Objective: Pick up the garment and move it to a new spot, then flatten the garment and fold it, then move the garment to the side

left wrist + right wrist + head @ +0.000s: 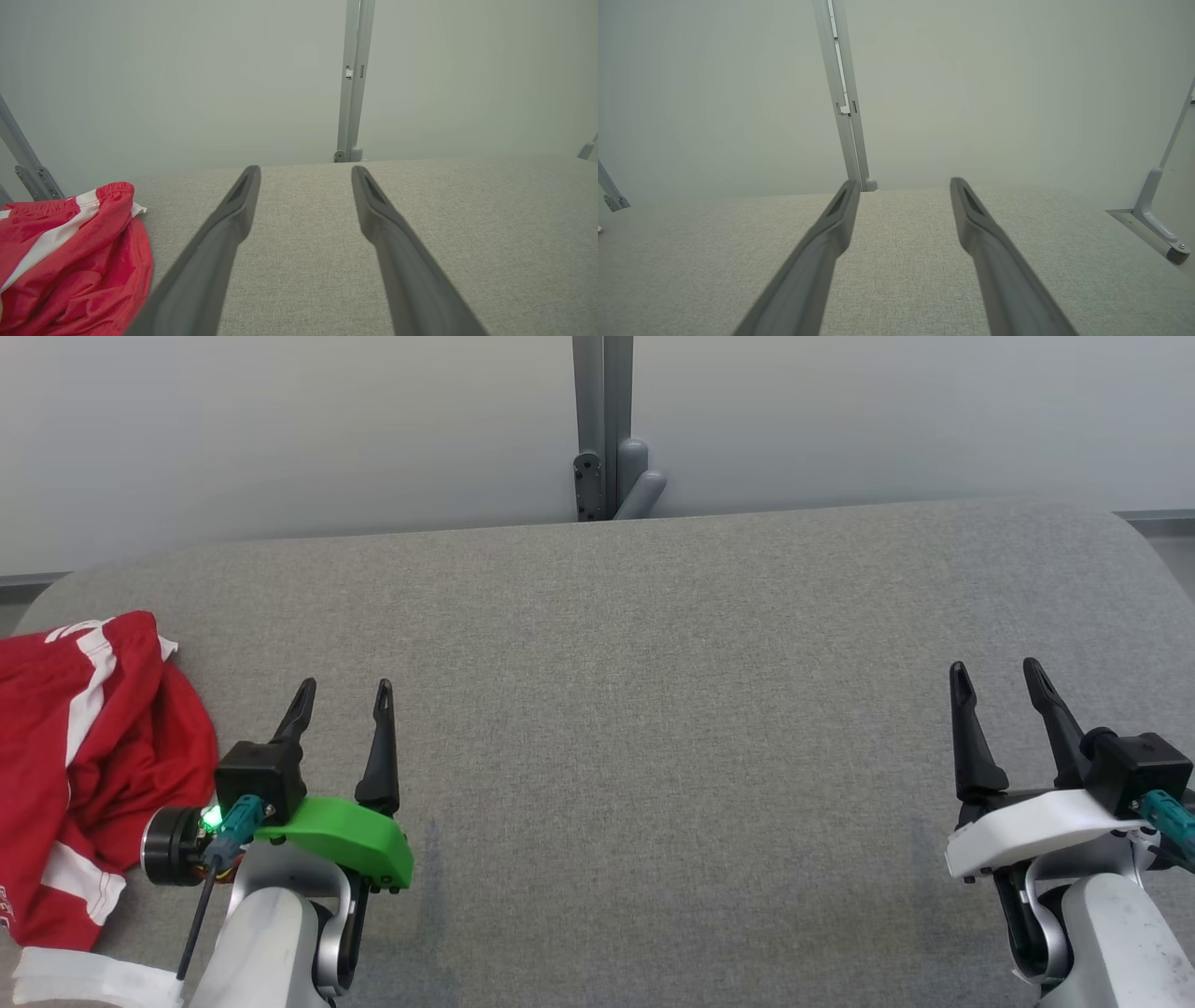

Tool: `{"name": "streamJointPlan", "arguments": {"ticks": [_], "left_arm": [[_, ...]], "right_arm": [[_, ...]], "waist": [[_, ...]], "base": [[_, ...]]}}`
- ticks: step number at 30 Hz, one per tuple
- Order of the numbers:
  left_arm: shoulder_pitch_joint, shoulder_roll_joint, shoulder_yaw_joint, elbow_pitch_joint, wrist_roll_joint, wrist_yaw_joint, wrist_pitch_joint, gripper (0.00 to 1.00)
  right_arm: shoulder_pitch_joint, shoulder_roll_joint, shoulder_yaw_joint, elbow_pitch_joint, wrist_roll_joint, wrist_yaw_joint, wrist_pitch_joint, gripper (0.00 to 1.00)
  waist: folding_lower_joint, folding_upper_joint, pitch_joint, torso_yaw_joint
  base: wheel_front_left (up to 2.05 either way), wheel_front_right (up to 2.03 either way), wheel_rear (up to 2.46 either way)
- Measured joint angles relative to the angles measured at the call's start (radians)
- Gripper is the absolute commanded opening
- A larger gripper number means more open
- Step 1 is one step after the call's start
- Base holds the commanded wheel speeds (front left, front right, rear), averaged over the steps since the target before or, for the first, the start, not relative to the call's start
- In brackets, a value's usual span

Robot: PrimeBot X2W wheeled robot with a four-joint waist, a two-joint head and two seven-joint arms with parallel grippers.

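The red garment (93,747) is heaped just left of the left gripper (344,687), far from the right gripper (994,665), and both are spread wide with nothing held.

head looks down; low wrist views share the post (602,429).

Garment (84,756) lay on the surface (653,709) at its left edge, just left of the left pincer (345,685). Right pincer (994,665) sat well apart, far right. Post (602,429) stood behind surface, centre, before wall (280,429).
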Motion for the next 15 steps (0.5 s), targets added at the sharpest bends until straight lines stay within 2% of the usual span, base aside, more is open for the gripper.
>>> {"name": "streamJointPlan", "arguments": {"ticks": [15], "left_arm": [[0.0, 0.002, -0.006, 0.003, -0.019, 0.005, 0.007, 1.0]], "right_arm": [[0.011, 0.011, -0.021, 0.002, 0.003, 0.0, 0.002, 1.0]], "waist": [[0.0, 0.0, -0.004, 0.008]], "base": [[0.0, 0.0, 0.0]]}}
